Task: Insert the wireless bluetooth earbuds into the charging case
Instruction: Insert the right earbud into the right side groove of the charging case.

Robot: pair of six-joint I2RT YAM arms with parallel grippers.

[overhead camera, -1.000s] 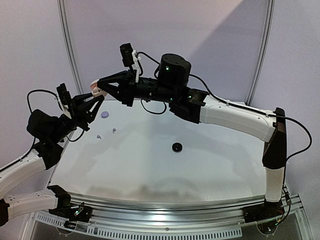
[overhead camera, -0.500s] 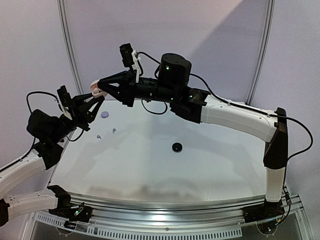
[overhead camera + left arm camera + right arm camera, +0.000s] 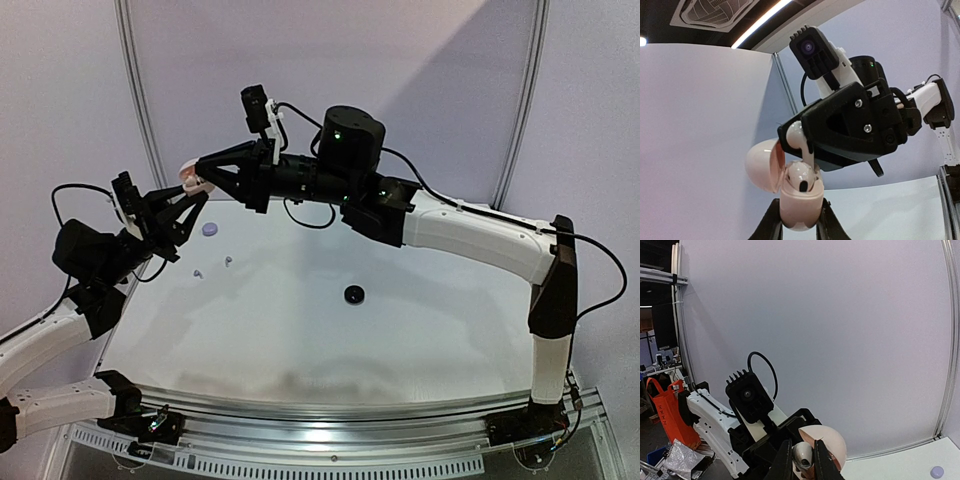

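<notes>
Nothing has shifted over the last second: my left jaws stay clenched on the open pink charging case (image 3: 799,200), held up off the bench (image 3: 400,340) at its far-left corner. My right jaws stay clenched on a white earbud (image 3: 796,135), its stem poised at the case's mouth. I judge the insertion paused at alignment, the bud not yet seated.

Charging case (image 3: 799,212): base masked by left hand (image 3: 800,202) fingers (image 3: 771,222), which the bottom edge cuts off.
Earbud (image 3: 802,456) above case: both flanks masked by right hand (image 3: 803,446) fingers (image 3: 785,462).
Two specks (image 3: 198,272) on worktop (image 3: 420,340), below case in the top view: too small to identify.
</notes>
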